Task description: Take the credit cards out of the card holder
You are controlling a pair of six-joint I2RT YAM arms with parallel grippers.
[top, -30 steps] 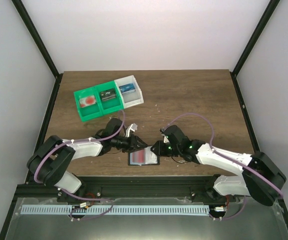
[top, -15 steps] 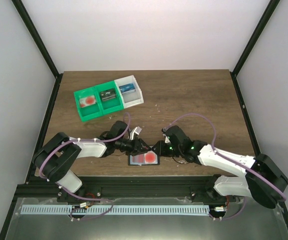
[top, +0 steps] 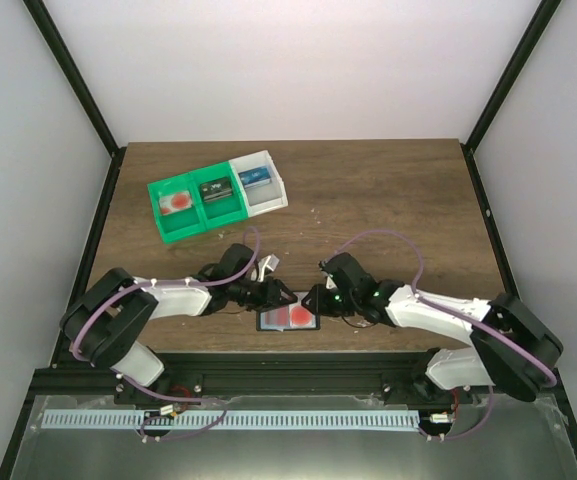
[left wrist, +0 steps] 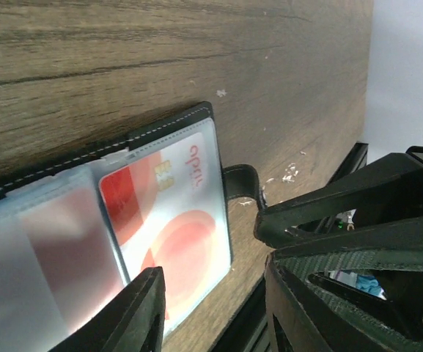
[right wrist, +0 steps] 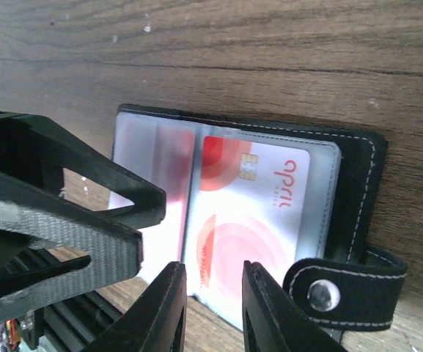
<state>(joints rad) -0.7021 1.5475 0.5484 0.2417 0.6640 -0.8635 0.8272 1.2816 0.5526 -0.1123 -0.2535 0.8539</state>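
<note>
The black card holder (top: 265,320) lies open on the table near the front edge, between my two grippers. A red-and-white credit card (left wrist: 171,213) sits in its clear right pocket (right wrist: 262,205). A second pinkish card (right wrist: 152,158) shows dimly through the frosted left pocket. The closing tab (right wrist: 343,282) sticks out to the side. My left gripper (left wrist: 215,312) is open, one finger over the pockets and the other past the holder's edge. My right gripper (right wrist: 210,315) hovers over the card's lower edge, its jaws a little apart with nothing between them.
A green-and-white three-compartment tray (top: 218,212) stands at the back left. It holds a red-and-white card (top: 175,204), a black item (top: 215,190) and a blue item (top: 254,179). The table's front rail (top: 298,362) runs just below the holder.
My left gripper's jaws have spread wider, and it has shifted slightly right over the holder. The right gripper has barely moved.
</note>
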